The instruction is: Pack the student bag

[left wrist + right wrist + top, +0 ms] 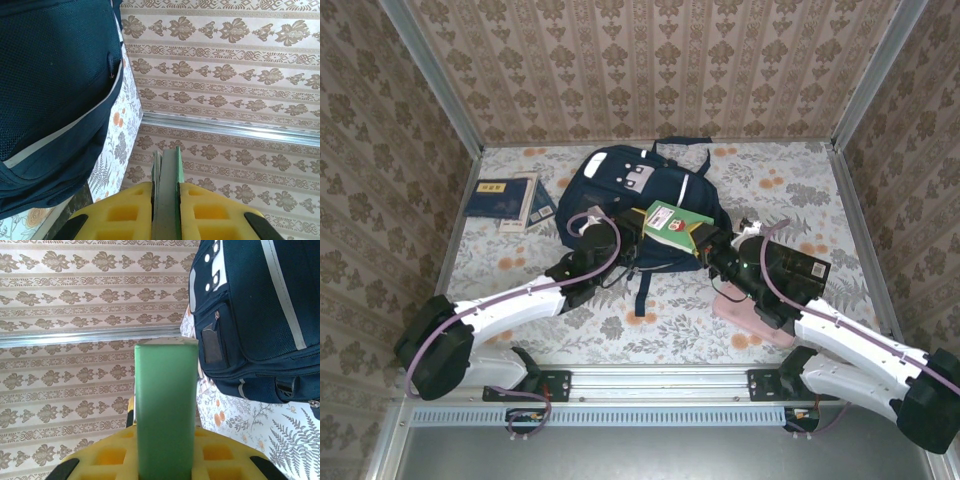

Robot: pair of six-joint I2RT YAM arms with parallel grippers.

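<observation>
Left claw point(166, 192) seemingly pinches green book point(672, 222).

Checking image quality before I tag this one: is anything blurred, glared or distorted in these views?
Top external: evenly lit, soft shadows, the walls splay outward, the student bag sharp. Left wrist: the green book edge and yellow fingers soft, bag mesh crisp. Right wrist: the book's near face is blurred, bag sharp; no obvious glare.

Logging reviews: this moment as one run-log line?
left gripper: shut on green book | right gripper: shut on same book | book: held over navy backpack
</observation>
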